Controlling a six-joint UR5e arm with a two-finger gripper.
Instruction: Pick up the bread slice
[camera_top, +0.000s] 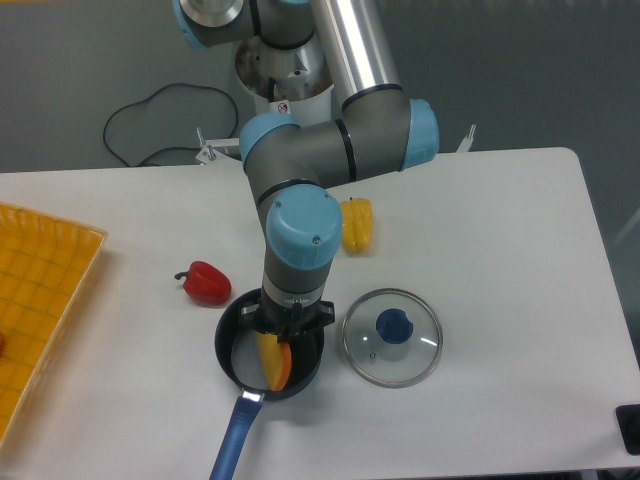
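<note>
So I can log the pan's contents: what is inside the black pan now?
The bread slice hangs edge-on over the black pan, pinched by the gripper. The wrist hides the pan's rear part, so whether anything lies there can't be seen.

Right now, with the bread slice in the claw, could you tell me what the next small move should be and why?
Probably a short lowering: the claw grips the bread slice on edge, hanging inside the black pan, so it can be set down there.
</note>
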